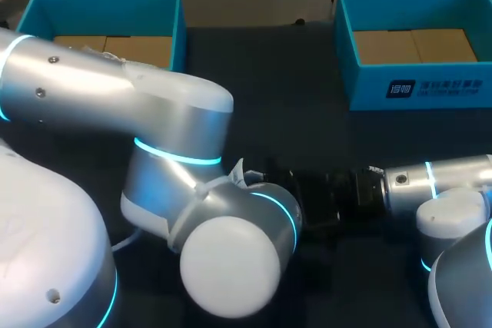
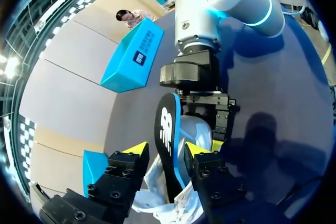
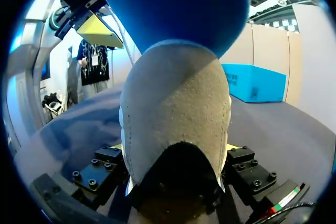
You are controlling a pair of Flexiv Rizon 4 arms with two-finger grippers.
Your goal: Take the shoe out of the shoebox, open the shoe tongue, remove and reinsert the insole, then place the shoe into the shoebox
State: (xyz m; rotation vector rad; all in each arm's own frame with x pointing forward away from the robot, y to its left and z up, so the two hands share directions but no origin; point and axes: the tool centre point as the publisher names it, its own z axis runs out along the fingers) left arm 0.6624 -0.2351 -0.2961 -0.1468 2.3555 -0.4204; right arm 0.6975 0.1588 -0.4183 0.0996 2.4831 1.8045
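Observation:
A white and grey shoe [image 3: 176,108] stands heel-first between the fingers of my right gripper [image 3: 176,153], which is shut on its sides. Out of the shoe's opening sticks a black insole with a blue edge [image 2: 165,135]. My left gripper [image 2: 169,150] is over the shoe [image 2: 197,132], open, with a yellow tip on each side of the insole and a gap to each. Its yellow fingertip [image 3: 100,32] shows beside the blue insole [image 3: 173,3] in the right wrist view. In the head view my left arm [image 1: 200,190] hides nearly all of the shoe; my right gripper [image 1: 319,193] comes in from the right.
Two blue shoeboxes stand at the back of the dark table: one at the far left [image 1: 104,13] and one at the far right [image 1: 415,74], also seen beyond the shoe [image 3: 254,80]. Bare tabletop lies between them.

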